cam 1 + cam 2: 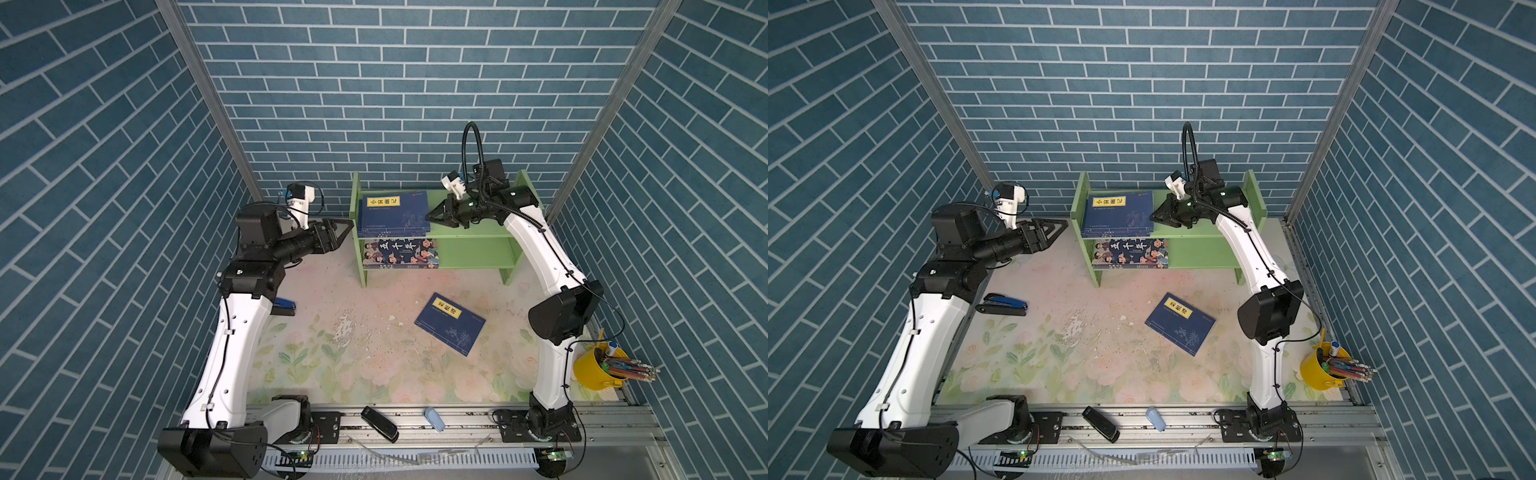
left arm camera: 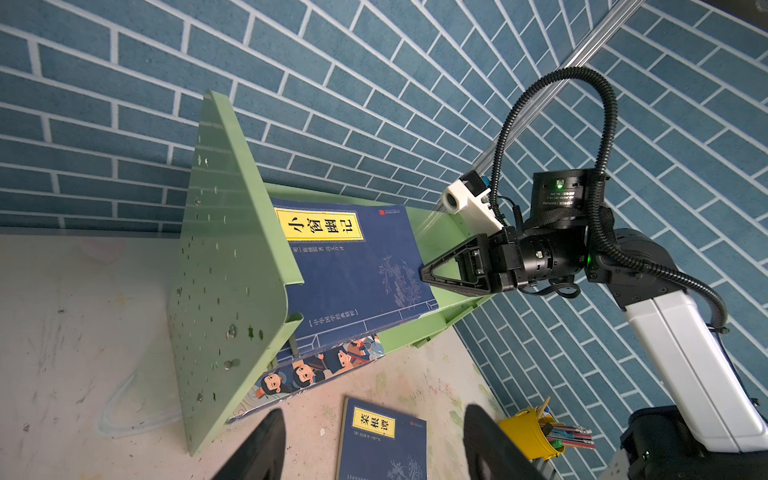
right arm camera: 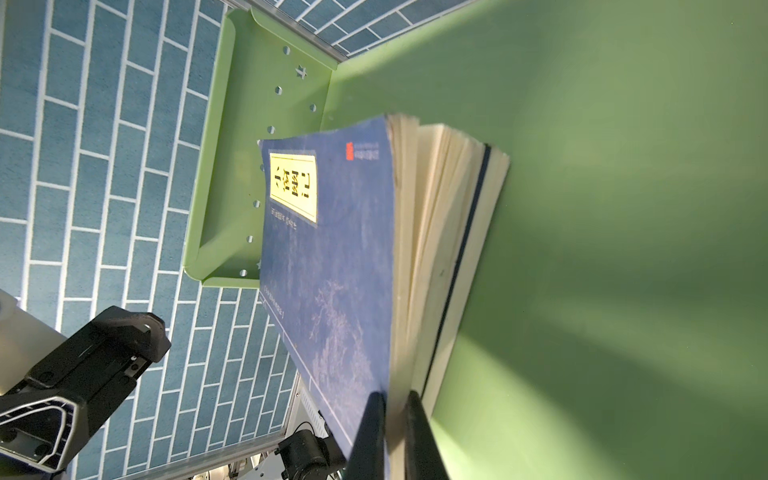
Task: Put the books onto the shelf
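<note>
**A:** Where do the books lie?

**B:** Most are in the light green metal two-tier shelf (image 1: 473, 251). A stack of thin navy books with yellow title labels (image 1: 395, 212) lies flat on the upper tier, just beside the side panel with rows of small holes (image 2: 220, 270). The large book with cartoon figures round a dark blue centre (image 1: 401, 253) lies flat on the lower tier. One loose navy book with a yellow label (image 1: 451, 324) lies flat on the flower-printed table mat (image 1: 353, 353), in front of the shelf and right of the middle.

**A:** And the grippers?

**B:** The right gripper (image 1: 429, 217) is at the stack's open page edge, its jaws drawn almost together. In the right wrist view its fingers (image 3: 370, 432) sit either side of the top book's edge, but I cannot tell whether they pinch anything. The left gripper (image 1: 349, 226) hangs outside the holed panel, its jaws wide apart and empty.

**A:** What does the next move turn on?

**B:** The loose book. It lies in front of and below both grippers. Its long axis runs diagonally, with the label end toward the shelf and the far corner toward the right arm's base. I judge the right arm nearer, though it would need to back out of the shelf first.
</note>
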Robot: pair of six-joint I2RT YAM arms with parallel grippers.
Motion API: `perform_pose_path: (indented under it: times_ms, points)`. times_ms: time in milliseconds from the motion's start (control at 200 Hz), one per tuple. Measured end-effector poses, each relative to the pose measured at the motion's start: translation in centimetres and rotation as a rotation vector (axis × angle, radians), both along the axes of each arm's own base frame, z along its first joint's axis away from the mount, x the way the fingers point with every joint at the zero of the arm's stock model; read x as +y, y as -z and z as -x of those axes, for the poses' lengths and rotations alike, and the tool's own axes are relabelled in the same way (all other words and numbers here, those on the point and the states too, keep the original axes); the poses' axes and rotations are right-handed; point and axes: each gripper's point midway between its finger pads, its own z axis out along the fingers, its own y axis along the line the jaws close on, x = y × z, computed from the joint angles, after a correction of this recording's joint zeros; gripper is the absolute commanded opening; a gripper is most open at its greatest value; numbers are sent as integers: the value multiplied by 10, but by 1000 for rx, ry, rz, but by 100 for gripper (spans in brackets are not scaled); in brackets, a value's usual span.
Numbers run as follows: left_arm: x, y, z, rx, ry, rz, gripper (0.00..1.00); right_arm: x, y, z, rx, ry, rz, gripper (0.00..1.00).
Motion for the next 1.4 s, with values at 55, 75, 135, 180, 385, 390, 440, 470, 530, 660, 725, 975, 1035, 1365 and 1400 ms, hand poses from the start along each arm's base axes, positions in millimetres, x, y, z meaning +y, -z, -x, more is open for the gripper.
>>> perform_pose_path:
  times_ms: [55, 75, 135, 180, 385, 390, 440, 470, 530, 660, 725, 975, 1035, 1365, 1400]
  points:
    - [0, 0, 0, -2, 0, 0, 70, 1, 0, 1, 2, -2, 1, 4]
    - [0, 0, 0, -1, 0, 0, 70, 1, 0, 1, 3, -3, 2, 4]
    - [0, -1, 0, -3, 0, 0, 70, 2, -1, 2, 1, -4, 3, 4]
    - [0, -1, 0, -5, 0, 0, 70, 2, -1, 2, 0, -4, 4, 4]
    - [0, -1, 0, -5, 0, -1, 70, 5, 0, 3, 0, -3, 12, 4]
    - [0, -1, 0, -6, 0, -1, 70, 5, 0, 3, 0, -3, 12, 4]
    - [0, -1, 0, -9, 1, -4, 70, 5, 1, 3, 1, -4, 13, 4]
    - [0, -1, 0, -12, 1, -8, 70, 5, 1, 3, 1, -4, 14, 4]
    - [1, -1, -1, -18, -2, -16, 70, 5, 2, 3, 2, -3, 15, 4]
    - [3, 1, -3, -46, -8, -55, 70, 6, 2, 3, 2, -4, 15, 4]
    - [5, 3, -4, -64, -11, -89, 70, 6, 2, 3, 2, -4, 15, 3]
    - [14, 17, -9, -122, -30, -229, 70, 8, 2, 3, 0, -6, 14, 4]
    - [15, 25, -11, -119, -30, -248, 70, 9, 1, 3, -2, -6, 12, 4]
    - [17, 58, -22, -131, -12, -321, 70, 9, 3, 0, -2, 11, 23, 26]
    - [16, 61, -24, -135, -5, -328, 70, 8, 3, -1, -5, 17, 30, 28]
